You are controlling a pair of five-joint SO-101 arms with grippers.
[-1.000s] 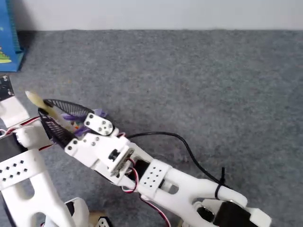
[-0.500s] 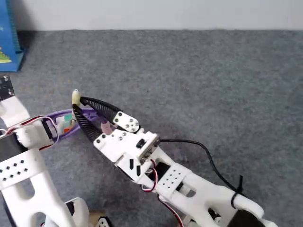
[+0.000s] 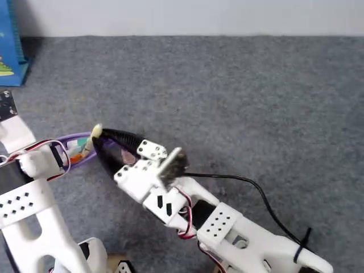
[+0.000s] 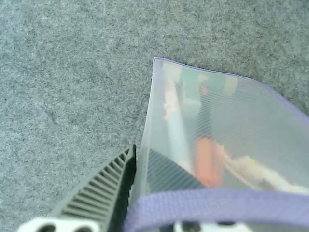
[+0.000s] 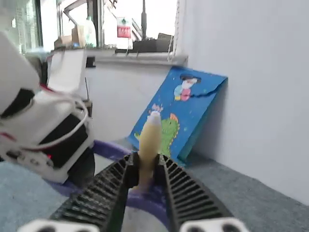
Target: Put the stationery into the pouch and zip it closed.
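while the right gripper [image 5: 145,163] is clenching a cream-coloured stick [image 5: 148,137] between its ribbed jaws, the stick's tip is poking out past them and hanging right at the mouth of the pouch [image 4: 217,121]. an orange item [image 4: 208,162] is showing through the pouch's mesh wall. the left gripper [image 4: 142,166] is, by my judgement, pinching the pouch near its purple-trimmed edge.

the risk is lying in the release. if the stick is resting across the purple rim rather than inside it, it is likely tipping out onto the grey felt-like surface [image 3: 256,102] or jamming the zip. a loosening left pinch could be letting the mouth sag shut.

a blue cartoon folder [image 5: 186,113] is leaning against the white wall [image 5: 251,96], with a window ledge [image 5: 140,57] beyond.
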